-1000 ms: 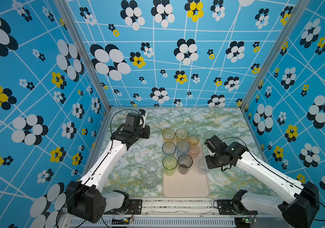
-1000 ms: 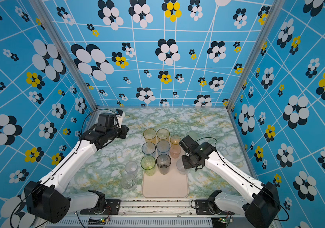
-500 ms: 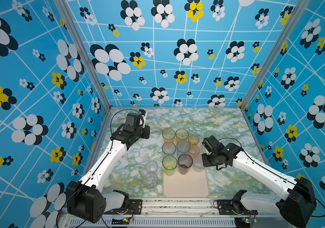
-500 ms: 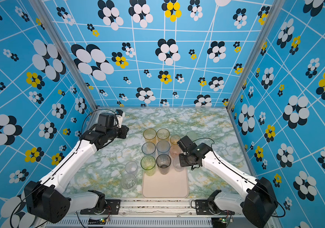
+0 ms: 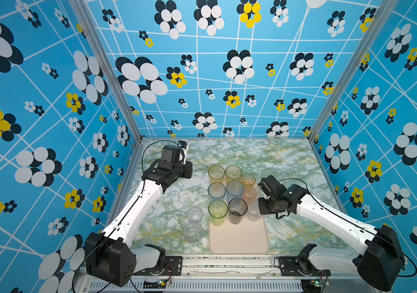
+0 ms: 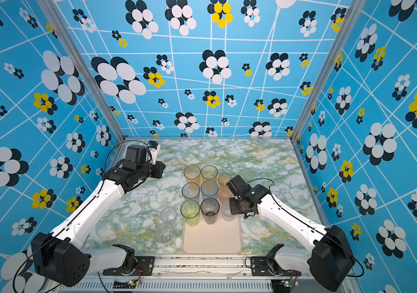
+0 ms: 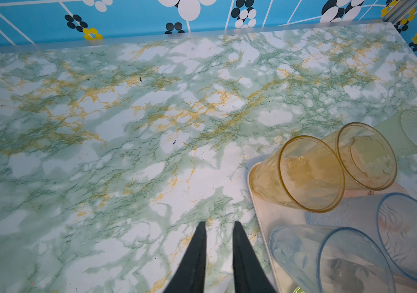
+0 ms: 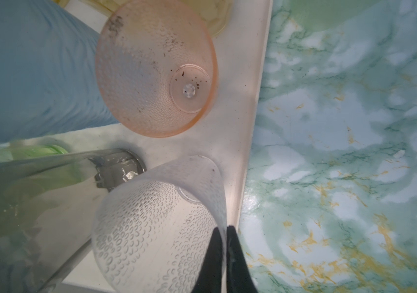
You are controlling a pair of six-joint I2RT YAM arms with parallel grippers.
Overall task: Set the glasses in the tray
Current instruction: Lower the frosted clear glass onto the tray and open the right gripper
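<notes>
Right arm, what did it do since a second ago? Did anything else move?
The right gripper slid left, carrying the frosted glass further onto the tray's right side, beside the grey glass. Its jaws still pinch the rim. The left gripper, the other glasses and the tray stayed put.

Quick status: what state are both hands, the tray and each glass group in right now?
left hand: slightly open, empty, above bare table.
right hand: shut on the frosted glass's rim.
frosted glass: upright, at the tray's right edge.
tray: flat on table, eight other glasses upright in it.
near clear glass: upright on table, off tray.
far clear glass: upright on table, off tray.
pale green glass: standing on table, off tray.
</notes>
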